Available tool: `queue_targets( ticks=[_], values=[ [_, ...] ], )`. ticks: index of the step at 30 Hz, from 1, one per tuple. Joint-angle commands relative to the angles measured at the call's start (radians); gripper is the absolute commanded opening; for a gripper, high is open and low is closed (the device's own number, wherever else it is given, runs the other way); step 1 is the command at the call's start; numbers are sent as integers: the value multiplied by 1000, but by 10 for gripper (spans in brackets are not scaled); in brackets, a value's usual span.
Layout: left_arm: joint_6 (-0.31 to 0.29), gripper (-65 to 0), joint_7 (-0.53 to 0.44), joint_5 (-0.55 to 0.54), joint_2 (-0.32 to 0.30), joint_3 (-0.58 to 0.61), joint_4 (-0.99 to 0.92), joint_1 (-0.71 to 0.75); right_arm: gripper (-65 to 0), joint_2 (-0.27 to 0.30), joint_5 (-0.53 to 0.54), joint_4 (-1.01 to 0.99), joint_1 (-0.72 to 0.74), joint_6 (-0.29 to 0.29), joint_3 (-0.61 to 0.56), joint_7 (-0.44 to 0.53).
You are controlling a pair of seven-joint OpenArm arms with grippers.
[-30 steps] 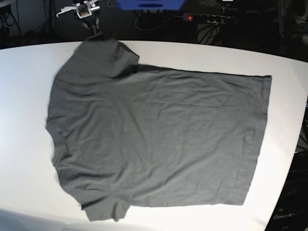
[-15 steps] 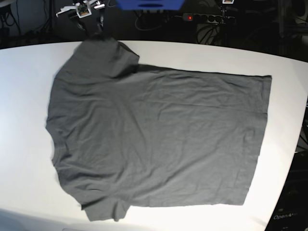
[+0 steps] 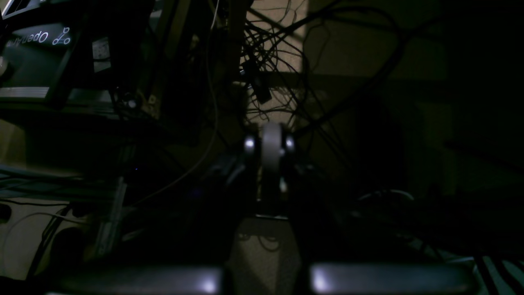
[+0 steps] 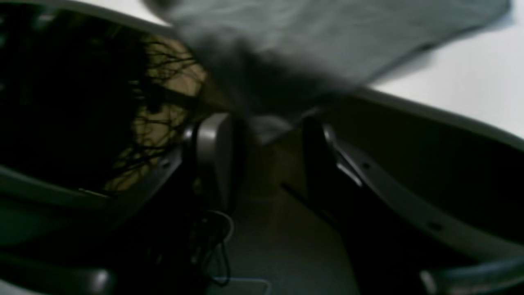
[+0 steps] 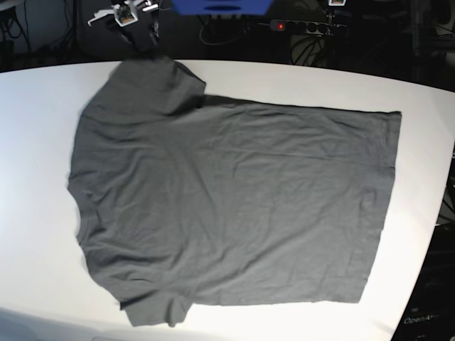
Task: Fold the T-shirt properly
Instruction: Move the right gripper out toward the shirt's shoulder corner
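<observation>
The dark grey T-shirt [image 5: 227, 206] lies spread flat on the white table [image 5: 298, 82], neck end to the left and hem to the right. One sleeve [image 5: 153, 78] reaches the table's far edge. My right gripper [image 5: 140, 32] hangs just beyond that edge, behind the sleeve. In the right wrist view its fingers [image 4: 215, 151] stand apart and the sleeve's edge [image 4: 311, 37] droops over the table rim just ahead of them, blurred. My left gripper [image 3: 268, 149] is shut with nothing in it, off the table in the dark among cables.
Behind the table's far edge are a blue object [image 5: 220, 6], a power strip with a red light [image 5: 298, 26] and tangled cables [image 3: 282, 73]. The table's right edge [image 5: 434, 234] curves down towards the front.
My right gripper has opened and drawn back from the sleeve's far edge. The T-shirt lies as before.
</observation>
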Motion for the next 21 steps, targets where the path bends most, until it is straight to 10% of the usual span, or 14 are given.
queue_targets(
  ticks=[1,21],
  values=[
    [6,-643,-24,-7,-5,-2,-2,15,-363,3,6,11,-15,-4,2,31],
    [6,-643,-24,-8,-9,-3,-2,23,-366,3,12,11,-2,-4,33,40]
  ],
)
